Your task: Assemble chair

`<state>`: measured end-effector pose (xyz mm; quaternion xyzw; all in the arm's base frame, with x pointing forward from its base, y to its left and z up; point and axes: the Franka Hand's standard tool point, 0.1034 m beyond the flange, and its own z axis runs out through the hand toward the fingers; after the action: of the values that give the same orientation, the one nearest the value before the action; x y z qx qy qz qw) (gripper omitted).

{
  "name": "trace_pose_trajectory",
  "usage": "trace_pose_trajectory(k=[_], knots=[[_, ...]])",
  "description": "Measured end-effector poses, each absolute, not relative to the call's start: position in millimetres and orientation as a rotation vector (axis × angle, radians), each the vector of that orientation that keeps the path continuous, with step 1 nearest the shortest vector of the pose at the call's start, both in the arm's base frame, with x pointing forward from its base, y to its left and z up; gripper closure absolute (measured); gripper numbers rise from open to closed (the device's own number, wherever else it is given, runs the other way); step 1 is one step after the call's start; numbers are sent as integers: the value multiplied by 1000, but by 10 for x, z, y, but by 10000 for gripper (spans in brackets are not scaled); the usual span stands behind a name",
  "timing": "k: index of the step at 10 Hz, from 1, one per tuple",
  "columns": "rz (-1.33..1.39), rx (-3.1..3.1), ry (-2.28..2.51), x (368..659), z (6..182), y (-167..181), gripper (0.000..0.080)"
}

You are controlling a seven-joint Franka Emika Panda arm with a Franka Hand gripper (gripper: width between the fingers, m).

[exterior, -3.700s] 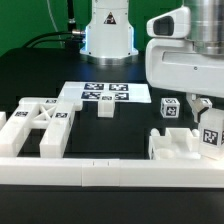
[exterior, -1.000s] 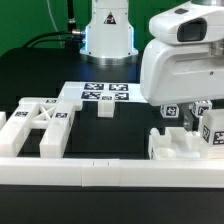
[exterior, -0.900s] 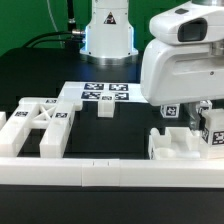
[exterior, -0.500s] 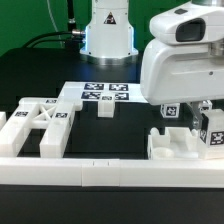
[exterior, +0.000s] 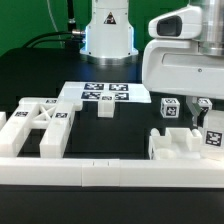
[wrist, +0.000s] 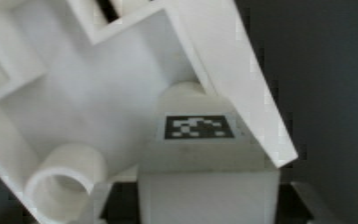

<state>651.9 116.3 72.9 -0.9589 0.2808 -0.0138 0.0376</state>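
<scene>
The bench [exterior: 30, 85] was black. On it, the marker board [exterior: 100, 93] was white with black-and-white square tags. To the exterior view's left of that board, the X-braced panel [exterior: 40, 125] was white. To the board's right, the tagged post [exterior: 212, 138] was white and bore one black-and-white patterned square. The wrist view showed the same pattern. The border rail [exterior: 100, 172] was white.

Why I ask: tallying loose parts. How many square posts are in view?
3. One post stands at centre before the marker board; one by the arm; one at the exterior view's far right. The arm may hide others.
</scene>
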Motion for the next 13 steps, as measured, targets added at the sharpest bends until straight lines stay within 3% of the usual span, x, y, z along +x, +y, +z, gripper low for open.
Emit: trace_pose_trajectory(k=[5, 9, 12, 13], knots=[[-14, -2754, 1320, 6518, 725, 1146, 514], [34, -2232, 1984, 6462, 722, 1170, 512], [31, -2254, 1957, 6461, 715, 1173, 506], [37, -2277, 1935, 6466, 715, 1183, 266]])
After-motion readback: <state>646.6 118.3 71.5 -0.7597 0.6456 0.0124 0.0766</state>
